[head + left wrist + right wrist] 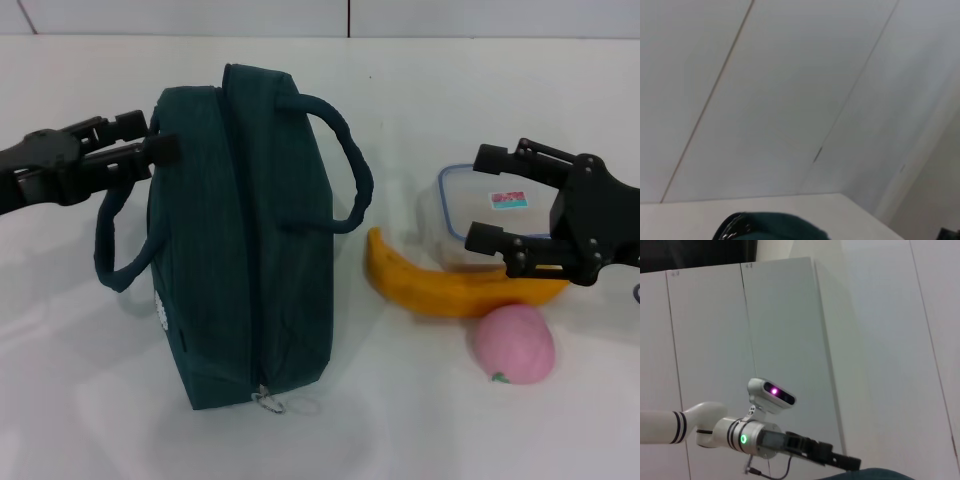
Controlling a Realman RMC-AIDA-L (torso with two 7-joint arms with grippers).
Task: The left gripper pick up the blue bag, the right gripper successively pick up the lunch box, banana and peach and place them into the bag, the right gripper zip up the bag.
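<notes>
White tabletop (80,400), pale wall panels (200,15) behind along the top of the frame; four task items and two grippers logged.

Bag (240,240): stood on edge, centre-left of the head view, zipped shut along its upper seam, ring pull (266,400) at the lower end near the bottom of the frame. One handle (345,160) arched to the right, the other (115,250) looped off to the left. Nothing had been packed, to judge from the closed zip and the goods outside.

Left gripper (150,148): entered from the upper left, fingers wide apart, tips touching or just beside the bag's upper left edge above the left handle. Whether any fabric was caught could not be told; probably placed there to take hold of the bag. Left wrist view showed only a sliver of bag (770,227) at its bottom edge. Right wrist view showed this gripper (835,459) reaching over the bag (875,474).

Box (470,205): flat on the table, right of centre, lid on, partly covered by the right gripper.

Right gripper (488,200): at the right edge, fingers wide apart, hovering over the box and empty; seemingly staged for the first pick.

Banana (450,290): lay in front of the box, touching or just beside it.

Peach (515,345): lower right, just below the banana.
</notes>
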